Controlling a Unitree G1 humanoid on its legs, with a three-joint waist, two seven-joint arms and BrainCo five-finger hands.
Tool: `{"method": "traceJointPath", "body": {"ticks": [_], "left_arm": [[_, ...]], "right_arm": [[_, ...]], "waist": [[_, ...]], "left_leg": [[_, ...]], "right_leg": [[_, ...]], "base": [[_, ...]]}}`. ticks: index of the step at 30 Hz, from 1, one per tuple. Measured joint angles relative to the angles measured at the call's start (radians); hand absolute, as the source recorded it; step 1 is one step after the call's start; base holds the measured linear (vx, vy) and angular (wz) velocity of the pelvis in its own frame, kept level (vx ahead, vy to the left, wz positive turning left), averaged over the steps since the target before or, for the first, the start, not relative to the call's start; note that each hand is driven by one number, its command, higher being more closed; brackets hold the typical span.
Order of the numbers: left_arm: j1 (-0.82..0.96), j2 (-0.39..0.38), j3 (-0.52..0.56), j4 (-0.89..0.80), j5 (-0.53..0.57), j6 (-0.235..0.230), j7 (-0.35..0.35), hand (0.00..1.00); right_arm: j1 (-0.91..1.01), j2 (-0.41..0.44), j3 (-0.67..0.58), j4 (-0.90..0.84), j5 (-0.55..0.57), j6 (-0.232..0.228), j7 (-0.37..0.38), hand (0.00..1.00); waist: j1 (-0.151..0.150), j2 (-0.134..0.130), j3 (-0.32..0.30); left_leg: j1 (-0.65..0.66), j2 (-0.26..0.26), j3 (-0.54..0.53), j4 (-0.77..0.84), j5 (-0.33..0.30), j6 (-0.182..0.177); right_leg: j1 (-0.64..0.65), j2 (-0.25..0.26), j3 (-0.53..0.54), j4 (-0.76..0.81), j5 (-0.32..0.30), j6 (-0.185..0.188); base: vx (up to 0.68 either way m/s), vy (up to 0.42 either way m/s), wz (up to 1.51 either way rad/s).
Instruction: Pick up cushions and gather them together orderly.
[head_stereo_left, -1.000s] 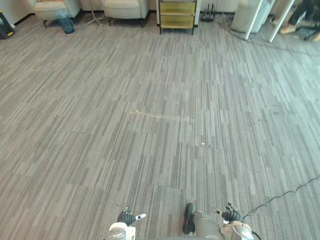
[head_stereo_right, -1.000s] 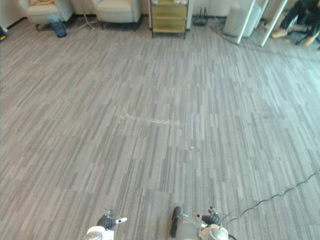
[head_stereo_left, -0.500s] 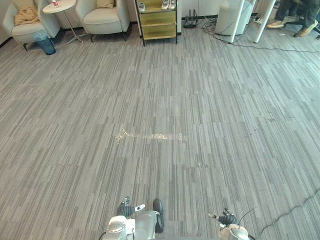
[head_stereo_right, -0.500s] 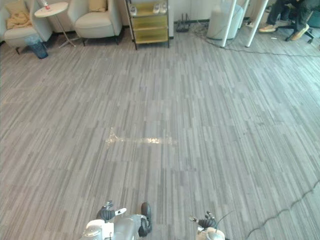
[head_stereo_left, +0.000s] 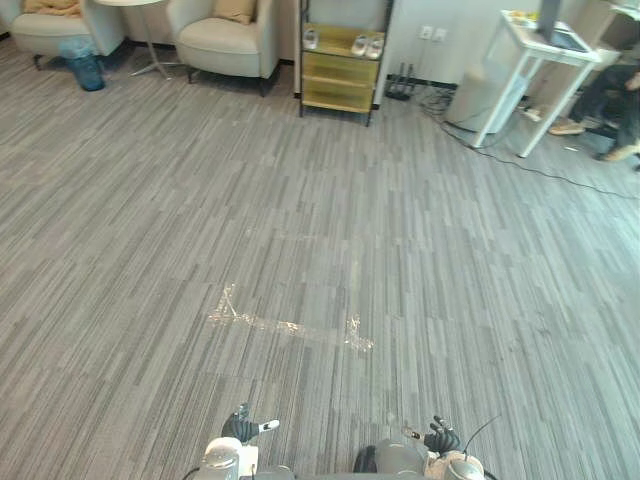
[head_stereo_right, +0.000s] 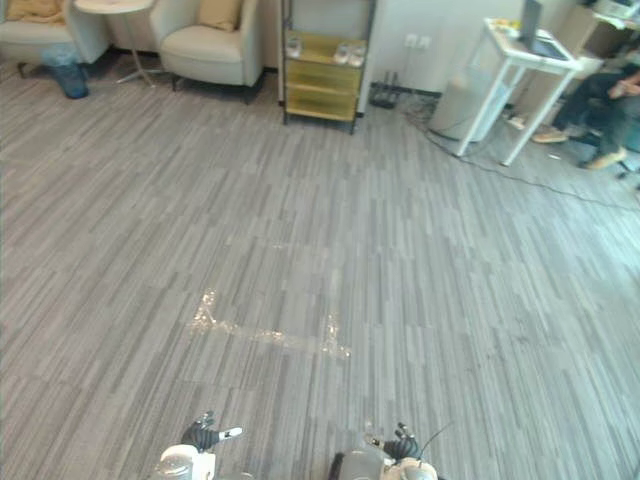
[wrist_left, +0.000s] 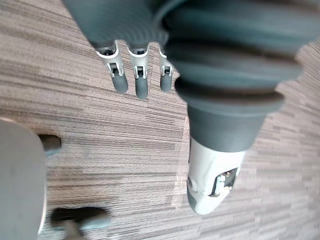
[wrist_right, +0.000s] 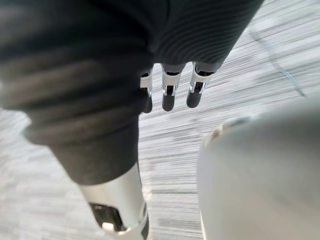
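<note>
A tan cushion (head_stereo_left: 238, 10) rests on the seat of a cream armchair (head_stereo_left: 222, 42) at the far side of the room. On a second armchair (head_stereo_right: 40, 30) at the far left lies a tan bundle (head_stereo_right: 35, 10); whether it is a cushion I cannot tell. My left hand (head_stereo_left: 245, 428) and right hand (head_stereo_left: 440, 438) hang low at the near edge, far from the chairs. In the wrist views the left fingers (wrist_left: 131, 75) and the right fingers (wrist_right: 169, 95) point straight at the carpet, open and holding nothing.
Between the chairs are a round side table (head_stereo_right: 115, 8) and a blue bin (head_stereo_left: 87, 72). A yellow shelf unit (head_stereo_left: 343, 68) with shoes stands at the wall. To the right are a white table (head_stereo_left: 540, 60), floor cables (head_stereo_left: 540, 165) and a seated person (head_stereo_left: 620, 100). Worn tape marks (head_stereo_left: 290, 325) cross the carpet.
The whole picture has shifted, so the camera has moved: the far wall, shelf and white table show further in. Both hands still hang low and hold nothing.
</note>
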Motion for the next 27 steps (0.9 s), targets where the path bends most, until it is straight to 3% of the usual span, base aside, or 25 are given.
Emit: {"method": "traceJointPath", "body": {"ticks": [1, 2, 3, 4, 5, 6, 8, 10, 12, 13, 14, 15, 17, 19, 21, 22, 23, 24, 25, 27], "left_arm": [[0.002, -0.007, 0.026, 0.005, -0.002, 0.000, 0.004, 0.00], [0.010, -0.034, 0.044, 0.005, 0.001, -0.001, 0.001, 0.00], [0.019, -0.049, 0.057, -0.003, 0.000, -0.002, -0.001, 0.00], [0.020, -0.064, 0.069, -0.012, 0.001, -0.003, 0.000, 0.00], [0.021, -0.072, 0.101, -0.024, 0.002, -0.001, -0.002, 0.00], [0.019, -0.082, 0.120, -0.028, 0.002, 0.001, -0.002, 0.00], [0.024, -0.076, 0.129, -0.045, 0.000, -0.003, -0.002, 0.00], [0.018, -0.055, 0.113, -0.057, 0.000, -0.004, -0.002, 0.00], [0.008, -0.042, 0.080, -0.064, -0.001, -0.009, -0.001, 0.00], [0.005, -0.046, 0.075, -0.064, -0.001, -0.009, 0.000, 0.00], [0.001, -0.049, 0.075, -0.064, -0.003, -0.011, 0.001, 0.00], [-0.002, -0.050, 0.074, -0.063, -0.006, -0.011, 0.002, 0.00], [-0.024, -0.031, 0.047, -0.051, -0.006, -0.006, -0.001, 0.00], [-0.027, -0.026, 0.059, -0.048, -0.009, -0.003, -0.001, 0.00], [-0.023, -0.024, 0.056, -0.041, -0.010, -0.003, 0.000, 0.00], [-0.012, -0.024, 0.046, -0.034, -0.010, -0.001, -0.002, 0.00], [-0.011, -0.023, 0.029, -0.026, -0.010, -0.001, -0.002, 0.00], [-0.019, -0.007, 0.017, -0.017, -0.010, 0.001, -0.002, 0.00], [-0.024, 0.010, 0.002, 0.005, -0.010, 0.007, -0.002, 0.00], [-0.018, 0.010, -0.002, 0.014, -0.012, 0.010, 0.001, 0.00]], "right_arm": [[0.004, 0.005, -0.022, 0.000, 0.004, 0.002, 0.001, 0.00], [-0.005, -0.007, -0.026, 0.001, -0.006, 0.003, -0.002, 0.00], [-0.005, -0.007, -0.024, 0.000, -0.006, 0.003, -0.001, 0.00], [-0.006, -0.008, -0.016, -0.002, -0.006, 0.004, -0.001, 0.00], [0.000, -0.012, -0.006, -0.024, -0.005, 0.005, 0.000, 0.00], [-0.001, -0.019, 0.006, -0.035, -0.004, 0.009, -0.005, 0.00], [0.010, -0.020, 0.026, -0.032, 0.004, 0.011, -0.008, 0.00], [0.010, -0.005, 0.023, -0.028, 0.015, 0.011, -0.012, 0.00], [-0.014, -0.005, 0.023, -0.026, 0.041, 0.010, -0.018, 0.00], [-0.025, -0.008, 0.022, -0.025, 0.041, 0.010, -0.021, 0.00], [-0.034, -0.010, 0.024, -0.020, 0.041, 0.009, -0.023, 0.00], [-0.036, -0.012, 0.026, -0.017, 0.041, 0.009, -0.023, 0.00], [-0.059, 0.017, 0.031, 0.009, 0.034, 0.010, -0.022, 0.00], [-0.058, 0.026, 0.031, 0.007, 0.031, 0.010, -0.022, 0.00], [-0.052, 0.022, 0.031, 0.008, 0.030, 0.008, -0.021, 0.00], [-0.043, 0.018, 0.033, 0.010, 0.029, 0.008, -0.020, 0.00], [-0.035, 0.014, 0.033, 0.009, 0.026, 0.008, -0.019, 0.00], [-0.033, 0.020, 0.031, 0.013, 0.020, 0.010, -0.018, 0.00], [-0.029, 0.021, 0.031, 0.018, 0.009, 0.015, -0.015, 0.00], [-0.003, 0.005, 0.033, 0.007, 0.001, 0.018, -0.012, 0.00]], "waist": [[-0.005, -0.001, -0.006], [0.002, 0.035, -0.019], [0.008, 0.036, -0.032], [0.008, 0.048, -0.032], [0.006, 0.065, -0.028], [0.007, 0.080, -0.020], [0.013, 0.077, -0.008], [0.015, 0.046, -0.005], [0.023, 0.033, -0.005], [0.027, 0.036, -0.007], [0.044, 0.039, -0.007], [0.064, 0.035, -0.009], [0.058, 0.000, -0.013], [0.063, -0.017, -0.015], [0.063, -0.015, -0.020], [0.058, -0.005, -0.035], [0.043, -0.002, -0.033], [0.044, -0.014, -0.019], [0.040, -0.028, -0.012], [0.014, -0.008, -0.016]], "left_leg": [[0.036, 0.007, -0.032, 0.007, -0.043, -0.007], [0.037, 0.043, -0.045, 0.044, -0.052, -0.015], [-0.004, 0.046, -0.044, 0.130, -0.051, -0.016], [-0.057, 0.061, -0.041, 0.258, -0.054, -0.022], [-0.158, 0.092, -0.027, 0.479, -0.029, -0.060], [-0.249, 0.142, 0.005, 0.675, 0.034, -0.089], [-0.331, 0.212, 0.083, 0.846, 0.018, -0.067], [-0.417, 0.222, 0.182, 0.778, -0.028, -0.036], [-0.492, 0.141, 0.202, 0.459, -0.006, -0.031], [-0.506, 0.104, 0.178, 0.298, 0.045, -0.044], [-0.509, 0.068, 0.134, 0.153, 0.173, -0.049], [-0.491, 0.051, 0.113, 0.115, 0.265, -0.054], [-0.475, 0.017, 0.124, 0.122, 0.260, 0.007], [-0.463, 0.019, 0.156, 0.193, 0.233, 0.034], [-0.415, 0.030, 0.180, 0.235, 0.194, 0.053], [-0.358, 0.038, 0.178, 0.205, 0.145, 0.049], [-0.289, 0.036, 0.171, 0.155, 0.089, 0.044], [-0.232, 0.018, 0.174, 0.123, 0.065, 0.027], [-0.159, 0.001, 0.176, 0.089, 0.057, 0.035], [-0.051, 0.021, 0.173, 0.026, 0.056, 0.036]], "right_leg": [[-0.001, 0.000, 0.003, 0.050, 0.050, -0.030], [-0.008, 0.018, -0.028, 0.109, 0.016, -0.049], [-0.008, 0.017, -0.032, 0.124, -0.036, -0.054], [0.007, 0.022, -0.048, 0.126, -0.061, -0.060], [0.041, 0.034, -0.077, 0.115, -0.091, -0.072], [0.091, 0.055, -0.086, 0.098, -0.118, -0.094], [0.199, 0.069, -0.114, 0.058, -0.147, -0.107], [0.316, 0.057, -0.147, -0.041, -0.150, -0.103], [0.379, 0.034, -0.166, -0.118, -0.149, -0.085], [0.398, 0.029, -0.167, -0.141, -0.152, -0.074], [0.422, 0.024, -0.157, -0.168, -0.157, -0.065], [0.436, 0.022, -0.137, -0.184, -0.160, -0.059], [0.446, -0.014, -0.109, -0.185, -0.141, -0.017], [0.443, -0.033, -0.044, -0.104, -0.110, 0.006], [0.371, -0.033, 0.004, 0.118, -0.082, 0.022], [0.296, -0.039, 0.014, 0.306, -0.038, 0.085], [0.230, -0.054, 0.018, 0.488, 0.018, 0.113], [0.172, -0.090, 0.002, 0.629, -0.008, 0.095], [0.124, -0.125, -0.034, 0.731, -0.101, 0.020], [0.075, -0.115, -0.140, 0.699, -0.206, -0.037]], "base": [[0.55, -0.296, 0.89], [0.66, -0.366, 0.64], [0.63, -0.357, 0.32], [0.50, -0.302, 0.35], [0.48, -0.280, 0.40], [0.47, -0.215, 0.37], [0.50, -0.189, 0.34], [0.44, -0.149, 0.42], [0.37, -0.022, 0.24], [0.46, 0.067, 0.01], [0.40, 0.096, -0.27], [0.51, 0.117, -0.25], [0.52, 0.111, 0.01], [0.49, 0.127, -0.08], [0.49, 0.147, -0.32], [0.40, 0.122, -0.30], [0.46, 0.117, -0.24], [0.38, 0.072, -0.15], [0.54, 0.048, -0.12], [0.44, -0.011, 0.07]]}}
